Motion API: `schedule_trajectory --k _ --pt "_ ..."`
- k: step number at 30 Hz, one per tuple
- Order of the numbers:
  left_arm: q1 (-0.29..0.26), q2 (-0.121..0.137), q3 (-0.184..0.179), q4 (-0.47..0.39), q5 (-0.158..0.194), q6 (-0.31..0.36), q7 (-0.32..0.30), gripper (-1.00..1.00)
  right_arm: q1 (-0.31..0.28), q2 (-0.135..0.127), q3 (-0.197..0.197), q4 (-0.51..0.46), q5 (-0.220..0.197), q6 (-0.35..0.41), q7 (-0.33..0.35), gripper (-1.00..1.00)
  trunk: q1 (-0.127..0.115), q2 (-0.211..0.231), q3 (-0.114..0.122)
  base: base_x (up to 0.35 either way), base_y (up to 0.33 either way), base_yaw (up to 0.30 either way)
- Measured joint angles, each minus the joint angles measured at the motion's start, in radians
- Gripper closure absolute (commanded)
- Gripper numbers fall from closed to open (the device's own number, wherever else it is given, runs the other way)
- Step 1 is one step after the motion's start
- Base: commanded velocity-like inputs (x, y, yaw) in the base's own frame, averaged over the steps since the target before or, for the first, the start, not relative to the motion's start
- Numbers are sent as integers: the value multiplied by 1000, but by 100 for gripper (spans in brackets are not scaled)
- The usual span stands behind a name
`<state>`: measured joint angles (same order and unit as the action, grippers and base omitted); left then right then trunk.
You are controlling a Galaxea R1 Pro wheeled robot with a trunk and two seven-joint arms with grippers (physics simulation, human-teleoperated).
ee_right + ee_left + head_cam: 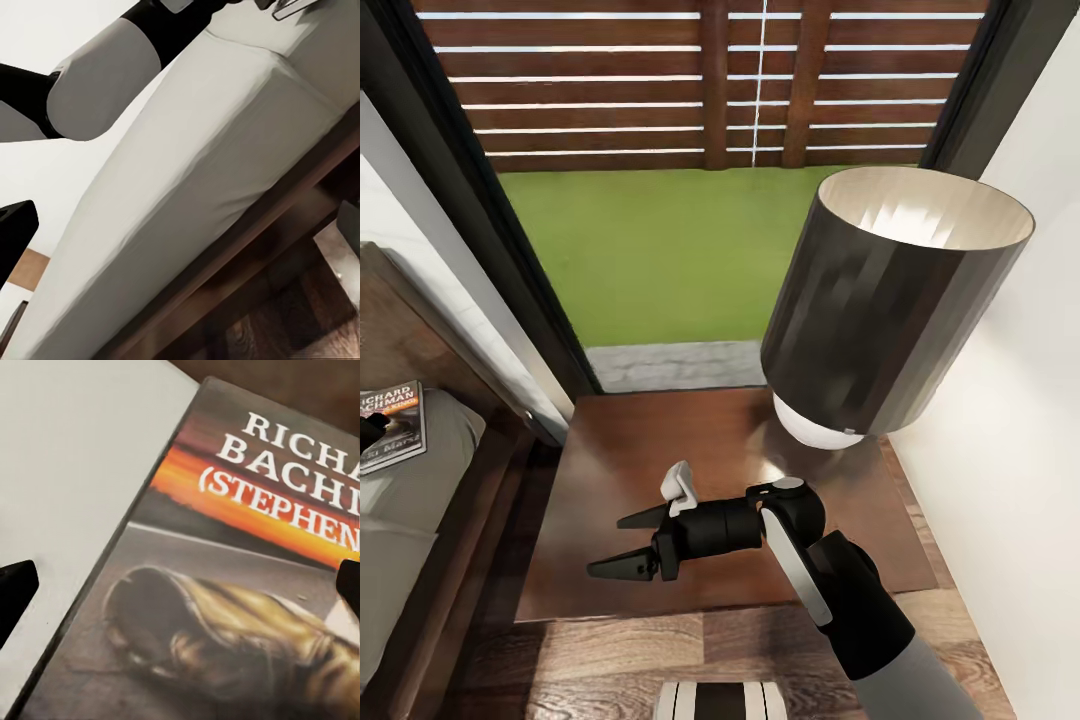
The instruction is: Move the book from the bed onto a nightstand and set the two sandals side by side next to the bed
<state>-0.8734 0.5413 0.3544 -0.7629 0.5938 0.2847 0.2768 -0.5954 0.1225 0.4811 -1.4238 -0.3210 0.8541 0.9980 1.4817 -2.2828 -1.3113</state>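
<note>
The book (390, 425) lies on the bed's pale mattress (420, 500) near the dark headboard (400, 330), at the left edge of the head view. Its dark cover with the orange strip (225, 607) is seen from close up in the left wrist view. My left gripper (180, 585) hovers right over it, open, a black fingertip (15, 589) at each side. My right gripper (610, 545) hangs open and empty over the front left of the nightstand (660, 450), pointing toward the bed. The sandals are out of view.
A lamp with a dark shade (890, 300) and white base (815, 425) stands on the nightstand's back right. Behind is a tall window onto grass (650, 250) and a fence. A white wall (1010, 450) closes the right. The bed's wooden side rail (255, 247) borders the plank floor (610, 660).
</note>
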Motion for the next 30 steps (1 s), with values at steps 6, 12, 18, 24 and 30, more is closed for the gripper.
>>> schedule_trajectory --k 6,12,18,24,30 --pt "0 0 1 -1 -3 0 0 -100 0 0 0 0 0 0 0 -100 0 0 0 -77 0 0" --pt "0 0 0 -1 -2 0 1 -100 0 0 -1 0 0 0 0 -100 -1 0 0 -3 0 0" --pt "0 0 0 -1 -2 0 1 -100 0 0 -1 0 0 0 0 -100 -1 0 0 0 0 0" --pt "0 0 0 -1 -3 0 0 -100 1 0 0 0 0 0 0 -100 -1 0 0 0 0 0" --pt "0 1 0 -1 -1 0 0 -100 0 0 -1 0 0 0 0 -100 -1 0 0 0 0 0"
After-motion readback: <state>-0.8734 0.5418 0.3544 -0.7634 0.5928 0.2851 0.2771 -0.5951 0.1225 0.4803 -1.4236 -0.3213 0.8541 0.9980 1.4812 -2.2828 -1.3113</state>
